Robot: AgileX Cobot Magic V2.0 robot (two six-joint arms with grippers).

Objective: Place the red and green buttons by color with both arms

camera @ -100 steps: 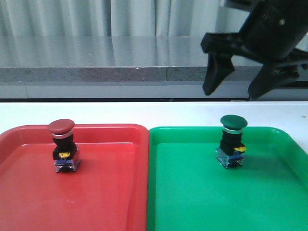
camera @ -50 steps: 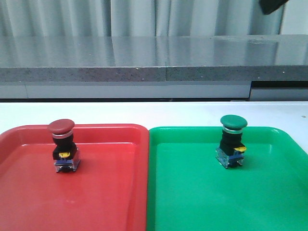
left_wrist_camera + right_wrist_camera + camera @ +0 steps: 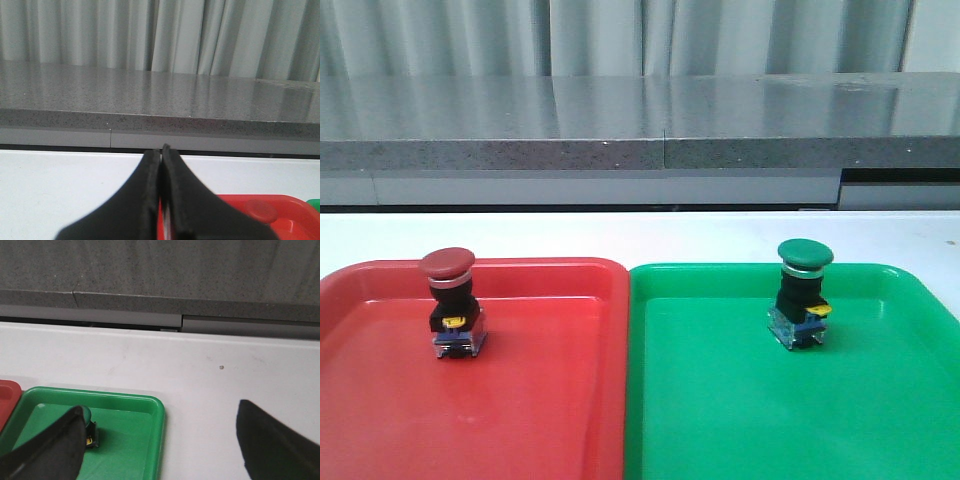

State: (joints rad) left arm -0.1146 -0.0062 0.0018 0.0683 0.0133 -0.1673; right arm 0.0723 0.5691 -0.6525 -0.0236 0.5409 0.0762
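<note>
Grey curtains and a speckled grey ledge back a white tabletop [image 3: 640, 232] carrying two trays side by side. On the red tray [image 3: 520, 400] the red button [image 3: 451, 300] stands upright near the back edge; the green button [image 3: 802, 292] stands upright on the green tray [image 3: 770, 410]. Neither arm shows from the front. The left pincer [image 3: 161, 152] is pressed together, empty. The right pincer [image 3: 162, 440] is spread wide, above the green tray's corner.
</note>
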